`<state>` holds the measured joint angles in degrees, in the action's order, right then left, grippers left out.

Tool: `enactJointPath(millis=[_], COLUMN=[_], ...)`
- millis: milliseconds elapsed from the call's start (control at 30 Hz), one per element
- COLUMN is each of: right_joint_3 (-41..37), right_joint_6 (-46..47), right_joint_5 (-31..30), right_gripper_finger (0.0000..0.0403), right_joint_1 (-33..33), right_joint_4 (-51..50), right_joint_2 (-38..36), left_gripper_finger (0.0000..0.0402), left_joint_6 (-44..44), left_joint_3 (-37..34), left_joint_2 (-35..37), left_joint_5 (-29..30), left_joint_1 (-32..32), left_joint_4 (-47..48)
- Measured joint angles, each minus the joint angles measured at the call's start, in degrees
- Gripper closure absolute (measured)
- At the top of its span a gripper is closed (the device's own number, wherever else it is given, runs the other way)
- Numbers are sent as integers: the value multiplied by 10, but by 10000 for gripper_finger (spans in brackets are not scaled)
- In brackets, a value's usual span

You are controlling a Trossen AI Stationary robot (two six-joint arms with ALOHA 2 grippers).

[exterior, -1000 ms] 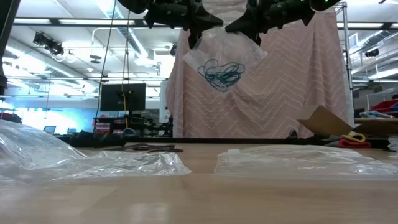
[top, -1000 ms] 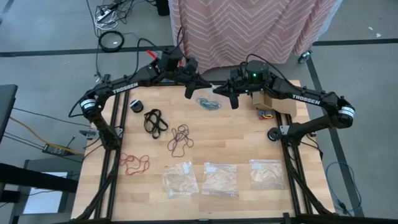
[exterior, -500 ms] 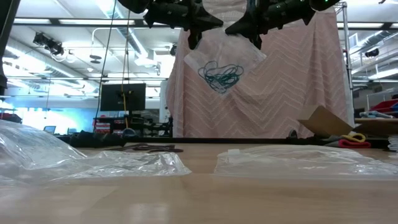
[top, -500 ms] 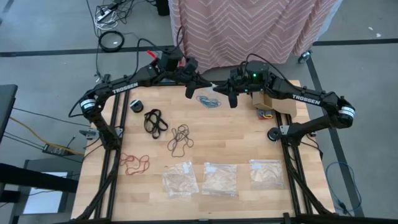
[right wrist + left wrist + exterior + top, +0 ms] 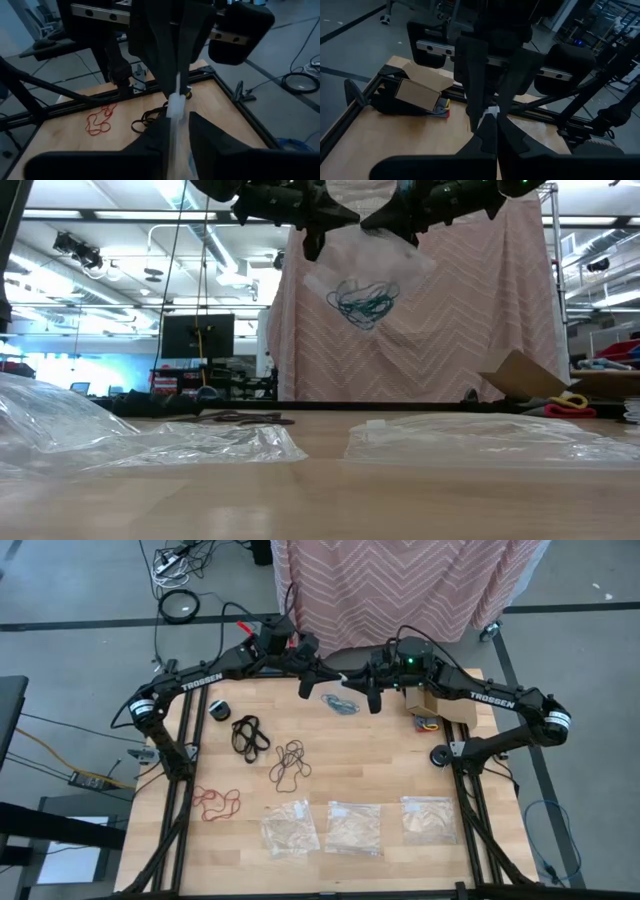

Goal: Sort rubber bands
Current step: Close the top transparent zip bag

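Observation:
A clear plastic bag (image 5: 372, 272) with teal-blue rubber bands (image 5: 362, 303) inside hangs high over the table's far middle. My left gripper (image 5: 318, 235) is shut on its top edge. My right gripper (image 5: 179, 131) faces it from the other side, its fingers a little apart with the bag's top edge (image 5: 175, 107) running between them. On the table lie clusters of black (image 5: 250, 733), dark brown (image 5: 288, 762) and red (image 5: 215, 802) rubber bands. My left gripper pinches the bag's top edge (image 5: 492, 110) between its two fingertips, coming nearly level from the table's left side. The bag hangs below the fingers, clear of the table. My right gripper has the bag's top edge in the gap between its fingers; whether a finger (image 5: 156, 135) touches it I cannot tell.
Three clear plastic bags (image 5: 290, 828) (image 5: 354, 828) (image 5: 428, 818) lie in a row near the table's near edge. A cardboard box (image 5: 440, 705) stands at the far right, and a small dark roll (image 5: 220, 710) lies at the far left.
The hanging bag has swung a little toward my right gripper's side, the teal bands shifting with it. My right gripper has rolled slightly. My left gripper has kept its hold.

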<state>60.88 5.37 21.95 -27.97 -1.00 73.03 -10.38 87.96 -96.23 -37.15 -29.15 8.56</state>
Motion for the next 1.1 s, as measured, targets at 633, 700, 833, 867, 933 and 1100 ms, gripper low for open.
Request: enactJointPath(millis=[633,700,833,867,933,1100], right_joint_3=[1,1,1,1,1,1], right_joint_6=[21,21,21,21,21,21], right_joint_5=[-10,-11,-11,-11,-11,-12], right_gripper_finger=[325,338,371,379,391,389], right_joint_1=[0,0,0,0,0,0], right_joint_4=[22,23,20,17,12,11], right_joint_2=[0,0,0,0,0,0], left_gripper_finger=[401,401,401,401,401,401], left_joint_6=[0,0,0,0,0,8], left_joint_3=[0,0,0,0,0,0], left_joint_2=[0,0,0,0,0,0], left_joint_5=[0,0,2,2,2,2], left_joint_1=[0,0,0,0,0,-1], left_joint_4=[1,0,0,0,1,1])
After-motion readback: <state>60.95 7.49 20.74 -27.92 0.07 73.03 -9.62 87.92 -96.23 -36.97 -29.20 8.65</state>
